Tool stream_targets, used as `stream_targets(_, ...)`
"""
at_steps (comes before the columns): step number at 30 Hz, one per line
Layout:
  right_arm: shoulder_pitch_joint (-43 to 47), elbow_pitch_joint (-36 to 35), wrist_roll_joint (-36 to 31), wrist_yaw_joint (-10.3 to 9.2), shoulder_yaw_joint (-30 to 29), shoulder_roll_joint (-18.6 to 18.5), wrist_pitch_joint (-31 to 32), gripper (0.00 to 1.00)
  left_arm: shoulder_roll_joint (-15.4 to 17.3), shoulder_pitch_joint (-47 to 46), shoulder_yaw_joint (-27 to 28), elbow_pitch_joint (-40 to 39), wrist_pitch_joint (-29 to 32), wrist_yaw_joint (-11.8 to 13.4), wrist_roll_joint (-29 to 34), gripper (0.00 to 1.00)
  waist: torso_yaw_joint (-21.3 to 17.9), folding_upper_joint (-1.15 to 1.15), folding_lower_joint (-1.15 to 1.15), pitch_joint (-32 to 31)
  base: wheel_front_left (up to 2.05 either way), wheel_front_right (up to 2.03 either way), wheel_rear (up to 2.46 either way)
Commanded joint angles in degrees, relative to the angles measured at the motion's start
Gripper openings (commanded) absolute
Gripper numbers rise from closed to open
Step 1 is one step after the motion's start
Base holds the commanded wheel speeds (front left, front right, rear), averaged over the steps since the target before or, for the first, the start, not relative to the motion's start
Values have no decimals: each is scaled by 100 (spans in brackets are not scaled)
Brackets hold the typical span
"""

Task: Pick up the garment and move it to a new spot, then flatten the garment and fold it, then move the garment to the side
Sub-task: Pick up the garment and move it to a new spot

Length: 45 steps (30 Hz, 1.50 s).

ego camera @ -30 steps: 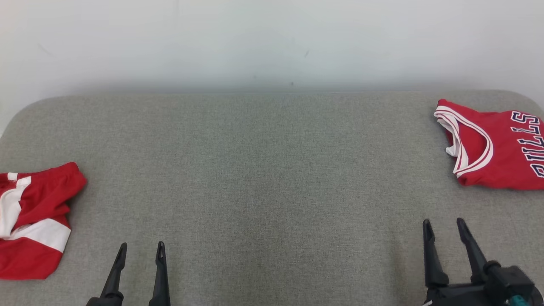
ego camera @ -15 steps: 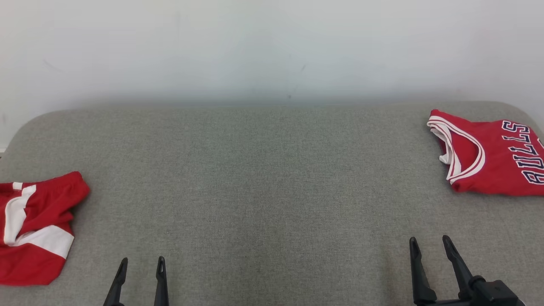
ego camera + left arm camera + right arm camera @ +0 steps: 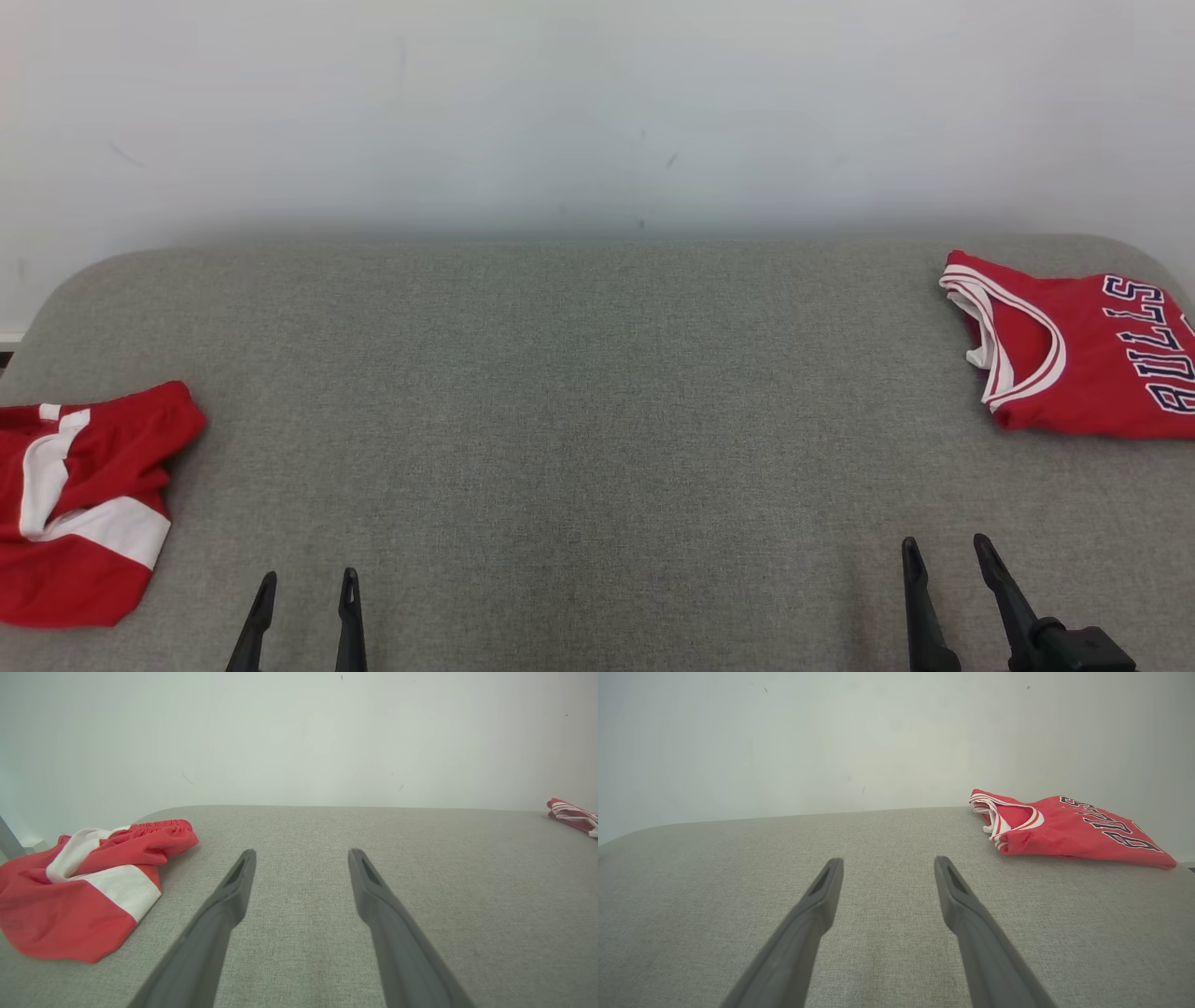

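Note:
A crumpled red garment with white stripes (image 3: 84, 504) lies at the left end of the grey padded table (image 3: 579, 401); the left wrist view has it (image 3: 88, 891) to the left of my fingers. A folded red jersey with dark lettering (image 3: 1083, 355) rests at the far right, ahead and right of my fingers in the right wrist view (image 3: 1064, 828). My left gripper (image 3: 308, 579) (image 3: 302, 854) hovers open near the front edge, right of the crumpled garment and apart from it. My right gripper (image 3: 945, 543) (image 3: 889, 861) stands open in front of the jersey, holding nothing.
A pale wall (image 3: 597, 112) rises straight behind the table's far edge. The table's corners are rounded. Bare grey cloth stretches between the two red pieces. The jersey's edge (image 3: 572, 814) peeks in at the far right of the left wrist view.
The head view has tilted, so the whole picture sits lower. Both grippers have drawn back toward the near edge, the right one more. Neither red piece has moved.

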Motion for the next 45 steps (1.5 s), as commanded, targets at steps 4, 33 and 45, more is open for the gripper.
stream_targets(4, -22, 24, -38, -11, 29, 17, -17, 100, 4, 55, 13, 13, -17, -5, -15, 100, -7, 0, 0, -6, 0, 0, 0)
stream_targets(33, -34, 212, 151, -11, 219, 15, -17, 100, 5, 132, 418, 177, -17, 53, -88, 100, 1256, 0, 0, -80, 0, 0, 0)
stream_targets(45, -187, 229, 102, -11, 334, 11, -17, 100, 4, 143, 469, 122, -17, 102, -153, 100, 1991, 0, 0, 45, 0, 0, 0)
